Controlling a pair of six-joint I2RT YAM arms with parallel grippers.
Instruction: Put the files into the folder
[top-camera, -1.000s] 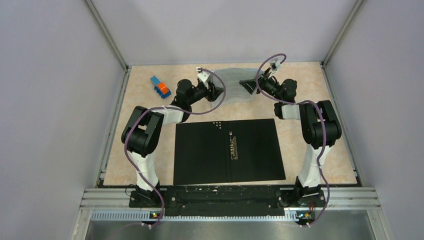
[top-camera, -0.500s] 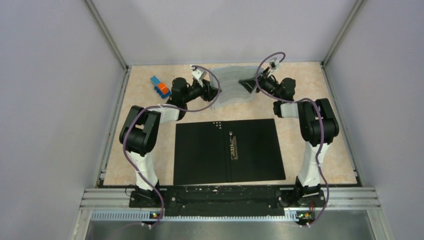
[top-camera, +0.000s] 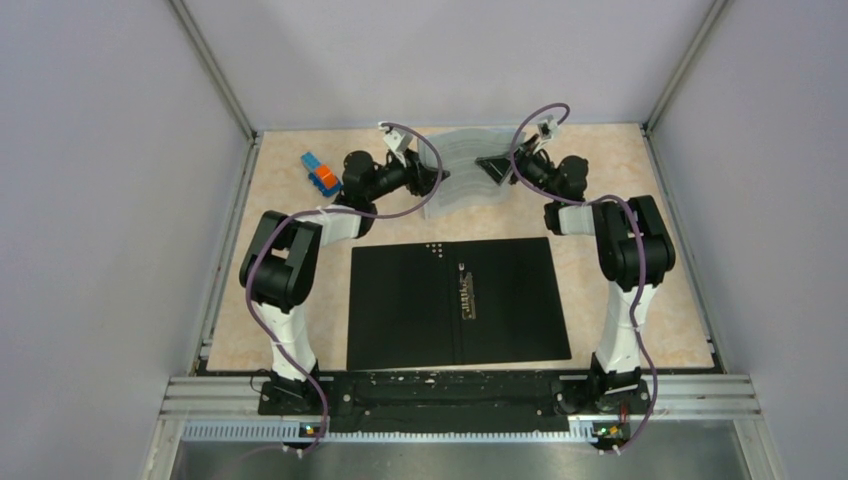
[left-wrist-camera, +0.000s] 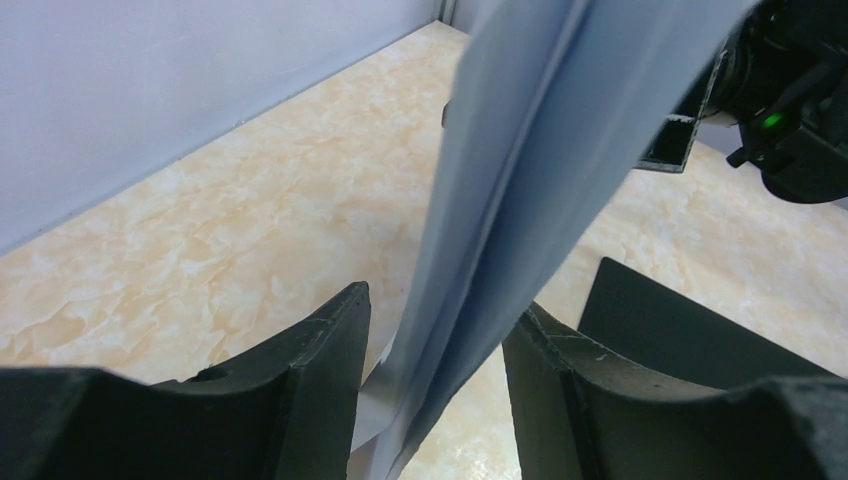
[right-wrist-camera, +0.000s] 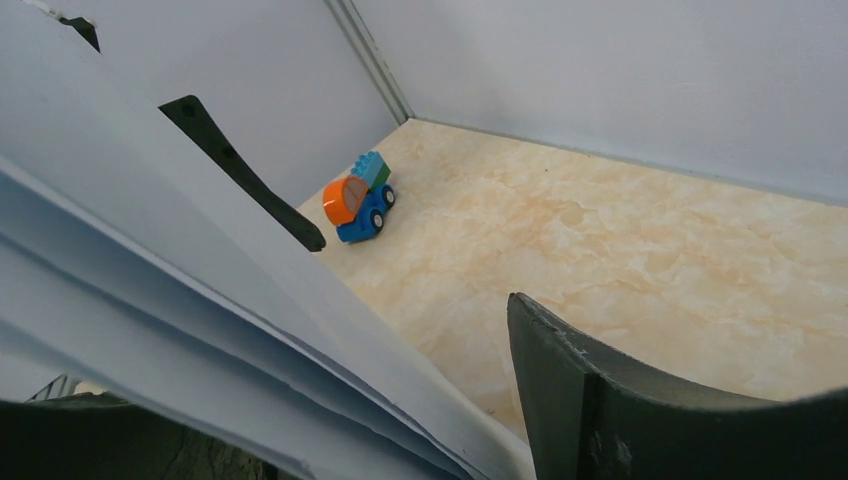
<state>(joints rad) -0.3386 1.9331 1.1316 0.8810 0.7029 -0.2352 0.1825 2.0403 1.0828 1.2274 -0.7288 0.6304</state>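
Note:
The folder lies open and flat in the middle of the table, black inside up, its metal clip along the spine. The files are a curved stack of white sheets at the back, spanning both grippers. My left gripper is open at their left edge. In the left wrist view the sheets run loosely between its fingers. My right gripper is open at their right edge. There the fanned sheets rest on one finger, and the other finger stands apart.
A small blue-and-orange toy block sits at the back left, also seen in the right wrist view. Grey enclosure walls close in the table on three sides. The arm bases stand at the near edge.
My left gripper has risen a little and turned slightly. The left side of the sheets has spread and dropped, a corner now reaching toward the folder. The right gripper has barely moved.

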